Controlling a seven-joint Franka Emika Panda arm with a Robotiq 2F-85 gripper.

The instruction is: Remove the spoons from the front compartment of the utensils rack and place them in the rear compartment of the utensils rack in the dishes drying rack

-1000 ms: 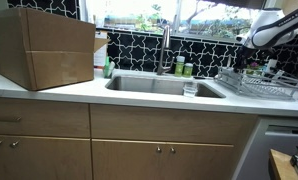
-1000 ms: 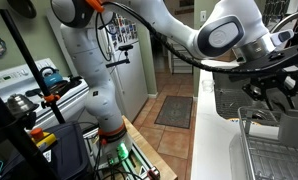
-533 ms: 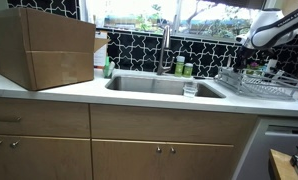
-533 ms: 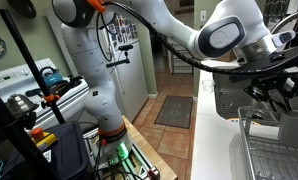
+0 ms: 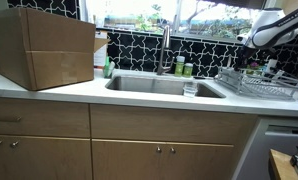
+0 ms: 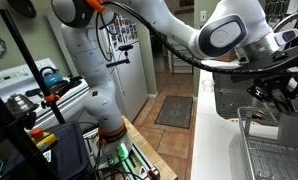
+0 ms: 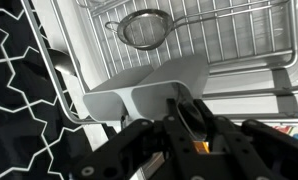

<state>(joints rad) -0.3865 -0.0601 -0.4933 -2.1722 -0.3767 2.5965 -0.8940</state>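
In the wrist view my gripper (image 7: 192,128) is shut on a dark metal spoon (image 7: 196,113), whose bowl shows between the fingers. It stands in the grey two-compartment utensils rack (image 7: 139,88), which sits in the silver wire dishes drying rack (image 7: 239,40). Which compartment the spoon is in I cannot tell. In both exterior views the arm reaches over the drying rack (image 5: 257,85) (image 6: 274,150) beside the sink, and the gripper (image 6: 279,92) hovers above the rack.
A round mesh strainer (image 7: 144,30) lies in the drying rack beyond the utensils rack. The steel sink (image 5: 164,85) with its faucet (image 5: 165,45) is next to the rack. A large cardboard box (image 5: 44,48) stands on the counter. Black patterned tiles (image 7: 19,90) back the counter.
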